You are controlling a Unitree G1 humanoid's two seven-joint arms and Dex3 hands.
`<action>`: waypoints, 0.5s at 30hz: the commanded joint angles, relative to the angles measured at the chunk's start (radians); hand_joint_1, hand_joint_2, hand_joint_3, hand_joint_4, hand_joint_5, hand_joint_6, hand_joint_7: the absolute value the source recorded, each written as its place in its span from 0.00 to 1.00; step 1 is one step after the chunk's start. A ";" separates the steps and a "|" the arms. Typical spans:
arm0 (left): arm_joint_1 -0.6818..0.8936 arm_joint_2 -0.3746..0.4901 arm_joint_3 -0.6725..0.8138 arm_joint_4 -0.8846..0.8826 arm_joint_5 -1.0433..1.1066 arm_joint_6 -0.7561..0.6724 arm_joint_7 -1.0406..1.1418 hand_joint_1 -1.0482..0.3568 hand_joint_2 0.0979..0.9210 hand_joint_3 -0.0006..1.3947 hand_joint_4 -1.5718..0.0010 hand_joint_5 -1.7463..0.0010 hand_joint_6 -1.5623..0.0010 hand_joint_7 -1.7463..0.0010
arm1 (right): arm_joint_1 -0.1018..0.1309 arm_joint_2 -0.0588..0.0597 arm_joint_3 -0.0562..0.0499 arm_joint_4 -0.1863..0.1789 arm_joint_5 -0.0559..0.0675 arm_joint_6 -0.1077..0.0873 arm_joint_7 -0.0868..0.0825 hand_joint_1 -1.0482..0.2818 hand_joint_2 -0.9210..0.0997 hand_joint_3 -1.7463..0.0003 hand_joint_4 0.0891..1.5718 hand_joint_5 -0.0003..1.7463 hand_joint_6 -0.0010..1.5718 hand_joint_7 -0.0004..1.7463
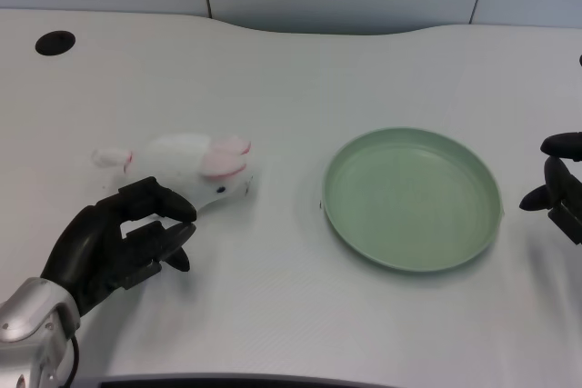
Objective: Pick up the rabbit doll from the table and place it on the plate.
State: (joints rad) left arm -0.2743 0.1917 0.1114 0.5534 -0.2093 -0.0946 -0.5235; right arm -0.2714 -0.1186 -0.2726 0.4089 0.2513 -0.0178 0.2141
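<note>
White plush is what the rabbit doll (pixel 193 166) is made of, and it is seen lying on its side on the white table (pixel 291 70), in the left half of the frame, a little below the middle height. Two pink ears are laid back over its body, a small dark eye is seen on its face, and its nose is turned toward the lower right; a small paw or tail with a pink mark is stretched out at its left end. The pale green plate (pixel 412 199) is placed to the right of the centre, well apart from the doll, and nothing is carried on it. The left hand (pixel 116 244) is found in the lower left of the frame, just below the doll. Its black fingers (pixel 160 199) are curled inward, and the upper ones are touching or almost touching the underside of the doll; whether the doll is really gripped cannot be told. A dark round hole (pixel 55 42) is seen in the upper left of the table.
</note>
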 commanded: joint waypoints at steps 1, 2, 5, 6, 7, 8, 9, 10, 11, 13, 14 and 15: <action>0.014 0.005 0.003 0.001 -0.004 0.007 -0.003 0.42 1.00 0.17 0.68 0.00 0.69 0.20 | -0.001 -0.008 -0.013 0.001 0.020 0.001 -0.002 0.56 0.00 0.66 0.23 1.00 0.13 0.93; 0.015 0.005 0.000 0.002 0.003 -0.001 0.003 0.42 1.00 0.17 0.68 0.00 0.69 0.21 | 0.001 -0.014 -0.006 -0.002 0.006 0.000 -0.007 0.56 0.00 0.66 0.23 1.00 0.13 0.93; 0.013 0.008 -0.003 0.009 0.009 -0.014 0.001 0.41 1.00 0.16 0.67 0.00 0.69 0.20 | 0.004 -0.019 0.001 -0.014 -0.008 0.009 -0.019 0.57 0.00 0.66 0.23 1.00 0.13 0.93; 0.012 0.008 -0.002 0.011 0.007 -0.014 -0.001 0.40 1.00 0.16 0.67 0.00 0.69 0.20 | 0.004 -0.018 -0.001 -0.016 -0.007 0.013 -0.020 0.58 0.00 0.66 0.23 1.00 0.13 0.93; 0.011 0.009 -0.001 0.013 0.004 -0.010 -0.005 0.40 1.00 0.16 0.67 0.00 0.69 0.20 | 0.003 -0.015 -0.003 -0.019 -0.002 0.018 -0.022 0.58 0.00 0.66 0.23 1.00 0.13 0.92; 0.011 0.009 0.000 0.012 0.002 -0.006 -0.007 0.40 1.00 0.16 0.67 0.00 0.68 0.20 | 0.003 -0.014 -0.004 -0.020 0.001 0.021 -0.023 0.58 0.00 0.66 0.23 1.00 0.13 0.92; 0.010 0.009 0.000 0.012 0.000 -0.003 -0.008 0.40 1.00 0.16 0.67 0.00 0.68 0.20 | 0.002 -0.012 -0.005 -0.022 0.004 0.024 -0.023 0.58 0.00 0.66 0.23 1.00 0.13 0.93; 0.010 0.010 0.001 0.011 -0.001 -0.001 -0.008 0.40 1.00 0.16 0.67 0.00 0.68 0.19 | 0.002 -0.012 -0.006 -0.023 0.005 0.026 -0.023 0.59 0.00 0.66 0.23 1.00 0.13 0.93; 0.010 0.010 0.001 0.011 -0.002 0.000 -0.008 0.40 1.00 0.16 0.67 0.00 0.69 0.19 | 0.002 -0.012 -0.006 -0.023 0.006 0.027 -0.023 0.59 0.00 0.66 0.23 1.00 0.13 0.93; 0.010 0.011 -0.001 0.013 0.003 -0.008 -0.006 0.40 1.00 0.16 0.67 0.00 0.69 0.19 | 0.003 -0.014 -0.001 -0.030 0.000 0.035 -0.029 0.58 0.00 0.66 0.22 1.00 0.13 0.92; 0.009 0.012 -0.003 0.015 0.007 -0.013 -0.005 0.40 1.00 0.16 0.67 0.00 0.69 0.20 | 0.004 -0.015 0.002 -0.035 -0.005 0.040 -0.034 0.58 0.00 0.66 0.22 1.00 0.13 0.92; 0.009 0.012 -0.004 0.016 0.009 -0.017 -0.004 0.40 1.00 0.16 0.67 0.00 0.69 0.20 | 0.005 -0.016 0.004 -0.039 -0.008 0.044 -0.037 0.58 0.00 0.66 0.22 1.00 0.13 0.92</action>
State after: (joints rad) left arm -0.2743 0.1919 0.1097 0.5584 -0.2078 -0.1000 -0.5235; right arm -0.2713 -0.1193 -0.2683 0.3885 0.2425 0.0162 0.1864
